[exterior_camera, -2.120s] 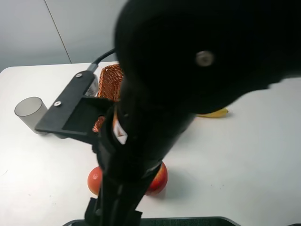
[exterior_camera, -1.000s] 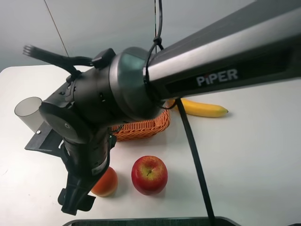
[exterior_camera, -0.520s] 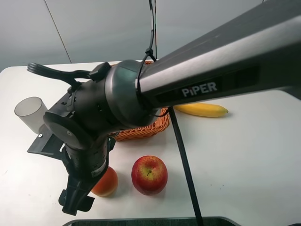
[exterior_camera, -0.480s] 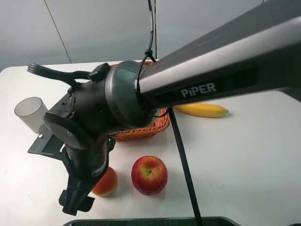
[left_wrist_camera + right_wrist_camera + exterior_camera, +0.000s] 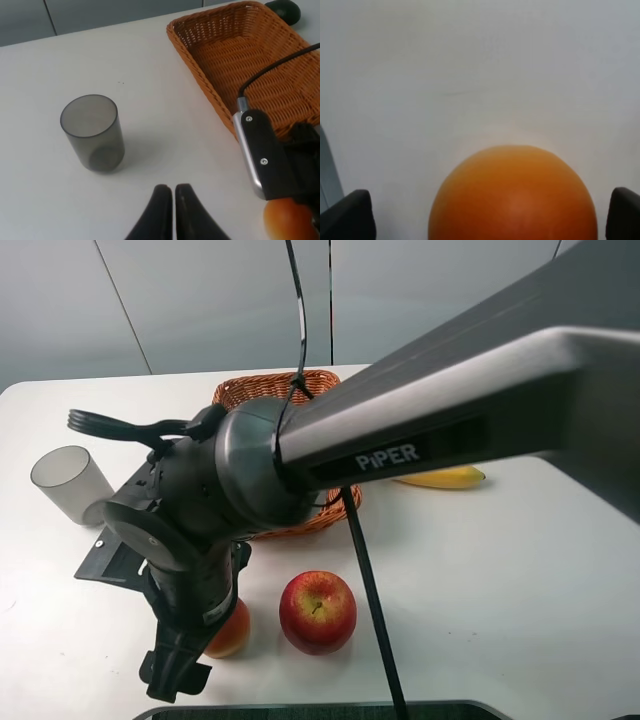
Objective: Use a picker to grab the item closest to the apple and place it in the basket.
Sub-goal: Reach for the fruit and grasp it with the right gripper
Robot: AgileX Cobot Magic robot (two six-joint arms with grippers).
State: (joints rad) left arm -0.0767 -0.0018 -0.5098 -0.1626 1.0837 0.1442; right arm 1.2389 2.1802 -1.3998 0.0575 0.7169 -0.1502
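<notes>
ORANGE IN THE SIGHTS: I am working the grasping step. My right arm [image 5: 420,430] is hanging low over the orange [image 5: 228,632], which is sitting on the table [image 5: 520,580] just beside the apple [image 5: 317,611], on the side facing away from the banana [image 5: 450,478]. I am judging the orange to be the fruit nearest the apple, since the banana is lying well apart from it.

My right jaws are standing spread, one dark tip showing on each side of the orange in the right wrist view, and neither is touching it yet. My left jaws are pressed together and gripping nothing. They are waiting over bare table beyond the orange from the apple, near the grey cup [image 5: 65,480].

The basket [image 5: 265,388] is lying behind the apple, and what I can see of its inside is showing no fruit, so the delivery is not yet begun.

The next move is calling for care. I am expecting to sink until the tips are flanking the widest part of the orange, then squeeze evenly so the round fruit is not rolling toward the apple. After that I am planning to lift clear, carry it over the basket's rim and let go inside.
</notes>
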